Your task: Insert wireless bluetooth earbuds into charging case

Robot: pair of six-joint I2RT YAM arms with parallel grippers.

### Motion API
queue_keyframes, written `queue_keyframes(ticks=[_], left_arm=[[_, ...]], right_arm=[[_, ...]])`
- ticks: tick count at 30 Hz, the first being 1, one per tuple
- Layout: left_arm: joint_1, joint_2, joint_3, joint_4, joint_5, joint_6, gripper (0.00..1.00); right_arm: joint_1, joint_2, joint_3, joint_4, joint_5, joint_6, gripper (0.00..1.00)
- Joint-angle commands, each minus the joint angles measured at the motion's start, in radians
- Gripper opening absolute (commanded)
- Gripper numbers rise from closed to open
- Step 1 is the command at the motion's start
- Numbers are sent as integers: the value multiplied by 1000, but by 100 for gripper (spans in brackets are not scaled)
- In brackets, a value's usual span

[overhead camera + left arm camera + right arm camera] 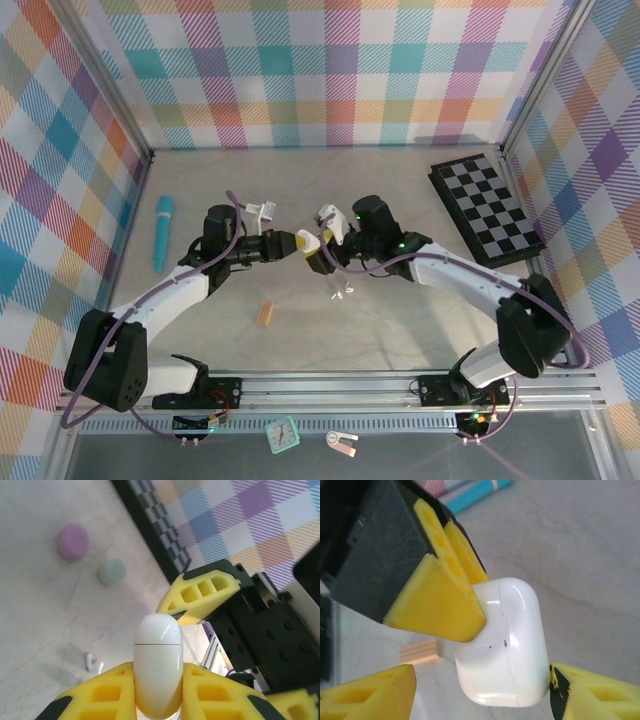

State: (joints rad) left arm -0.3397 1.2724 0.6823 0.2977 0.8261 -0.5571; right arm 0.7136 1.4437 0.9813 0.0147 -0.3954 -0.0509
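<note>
Here, in the middle of the top view, the left gripper (289, 243) and the right gripper (318, 252) meet tip to tip above the counter (350, 190). The left jaws are clamped on a white charging case (504, 645), which has its lid shut. In the left wrist view the case stands up between the two yellow fingers (107, 692) at the bottom of the frame. In the right wrist view those same jaws pinch the case from the upper left.

The right jaws stand wide, one finger (370, 692) at the lower left well clear of the case and the other at the lower right just beside its corner; whether that one touches cannot be told.

A pair of white earbuds (93, 663) lies loose on the counter, at the lower left of the left wrist view and just below the right gripper in the top view.

A purple pebble-shaped piece (73, 541) and a pale green one (111, 572) sit near each other at the upper left of the left wrist view. A tan ribbed block (265, 314) lies below the grippers in the top view, a teal tube (162, 232) lies at the left, and a checkerboard (485, 205) lies at the right.
</note>
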Motion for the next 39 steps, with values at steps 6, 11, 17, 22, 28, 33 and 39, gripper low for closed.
queue_keyframes(ticks=[6,11,17,22,28,33,39], left_arm=[[-14,-68,-82,581,33,-5,14],[-21,-23,-99,847,86,-111,14],[-34,45,-116,1048,135,-198,13],[-59,32,-113,1044,165,-173,14],[-61,38,-101,1044,187,-176,14],[-61,38,-105,1043,182,-158,21],[-66,23,-99,968,159,-42,52]], right_arm=[[-133,-158,-237,600,-313,529,69],[-135,-123,-283,929,-380,762,67],[-126,-87,-259,1014,-383,812,60],[-125,-67,-207,984,-391,791,50],[-125,-47,-173,974,-401,772,36],[-123,-71,-167,903,-407,715,20],[-112,-181,-99,461,-388,426,8]])
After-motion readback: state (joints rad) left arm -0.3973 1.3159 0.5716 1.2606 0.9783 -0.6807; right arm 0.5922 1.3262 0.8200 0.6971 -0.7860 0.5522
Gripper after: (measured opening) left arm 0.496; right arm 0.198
